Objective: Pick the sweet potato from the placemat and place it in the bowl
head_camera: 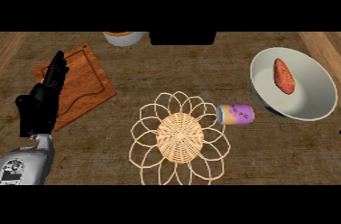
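Evidently the sweet potato (284, 76) is lying in the bowl (307, 97), so the left hand (40, 103) is resting well away, fingers together.

Head view, steeply down onto counter (126, 85)

Orange-red sweet potato (284, 76) lying inside white bowl (313, 111); woven placemat (178, 138) bare.

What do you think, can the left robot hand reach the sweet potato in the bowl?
Probably not from there. The left robot hand sits far left over the cutting board; the sweet potato lies in the bowl far right, across the placemat.
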